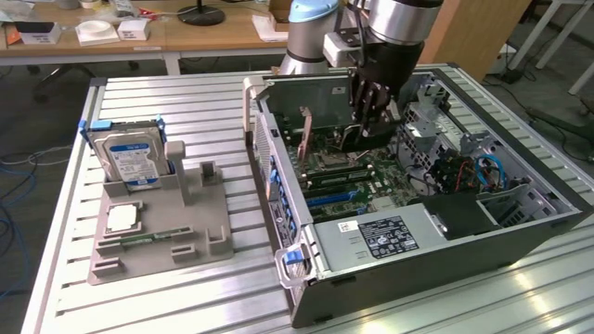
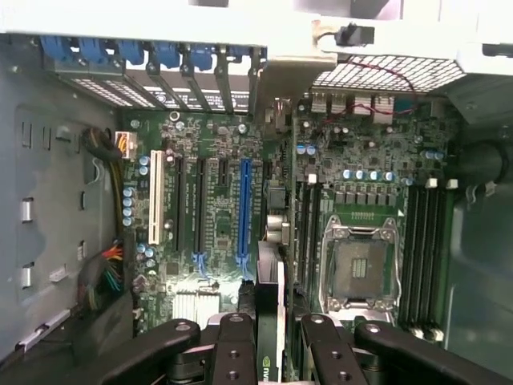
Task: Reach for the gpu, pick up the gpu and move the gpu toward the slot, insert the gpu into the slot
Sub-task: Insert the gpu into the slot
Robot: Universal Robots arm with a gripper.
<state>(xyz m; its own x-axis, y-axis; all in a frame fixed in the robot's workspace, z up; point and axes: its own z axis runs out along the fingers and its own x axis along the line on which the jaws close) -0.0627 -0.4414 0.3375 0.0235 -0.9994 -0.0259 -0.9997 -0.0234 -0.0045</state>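
Tabletop (image 1: 186,299) carrying an open computer case (image 1: 446,257) at 3 o'clock in the exterior view. Inside, above the motherboard (image 2: 365,210), the jaws pinch the gpu (image 1: 364,141) on edge, clear of the board, about 1 o'clock from the blue slot (image 2: 244,208). Step in hand, judged: carrying toward the slot. Seating would call for the card's edge parallel over that strip.
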